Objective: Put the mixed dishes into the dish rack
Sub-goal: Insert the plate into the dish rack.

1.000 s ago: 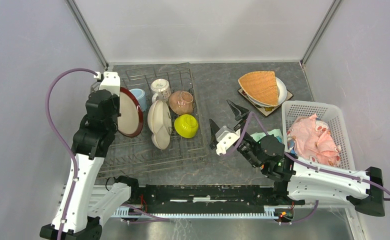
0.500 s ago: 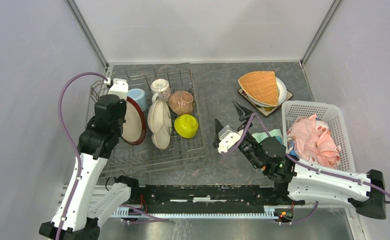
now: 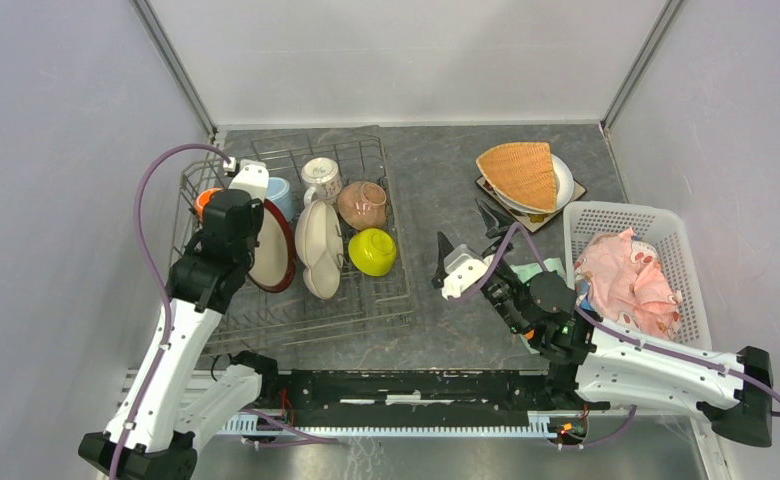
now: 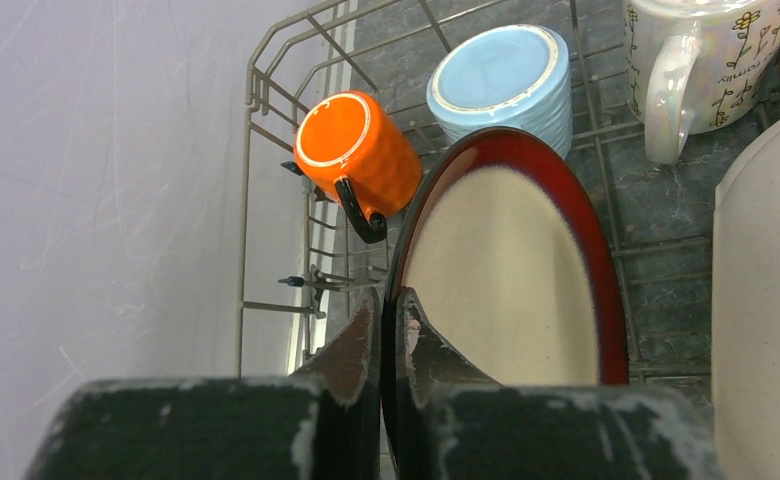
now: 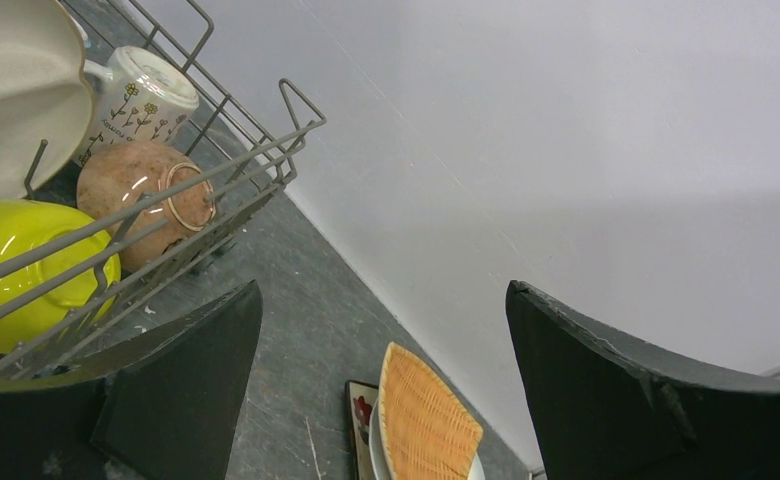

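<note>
The grey wire dish rack (image 3: pixel 296 312) stands at the left. My left gripper (image 3: pixel 256 212) is shut on the top rim of the red-rimmed plate (image 3: pixel 272 248), which stands upright in the rack; the wrist view shows both fingers (image 4: pixel 361 335) pinching the plate (image 4: pixel 506 270). The orange mug (image 4: pixel 356 150), light-blue mug (image 4: pixel 501 75), white patterned mug (image 4: pixel 701 60), cream three-section plate (image 3: pixel 318 245), tan bowl (image 3: pixel 363 203) and lime-green bowl (image 3: pixel 373 251) are in the rack. The woven tan plate (image 3: pixel 519 172) lies on a white plate (image 3: pixel 564 180) at the far right. My right gripper (image 3: pixel 463 240) is open and empty right of the rack.
A white perforated basket (image 3: pixel 666 225) holding a pink cloth (image 3: pixel 626 280) stands at the right. A teal cloth (image 3: pixel 528 270) lies beside it under my right arm. A dark patterned square (image 3: pixel 488 190) sits under the white plate. Walls close in on three sides.
My left gripper has carried the red-rimmed plate to the right, deeper into the rack, uncovering the orange mug. My right gripper has drifted slightly right and away, still open.
</note>
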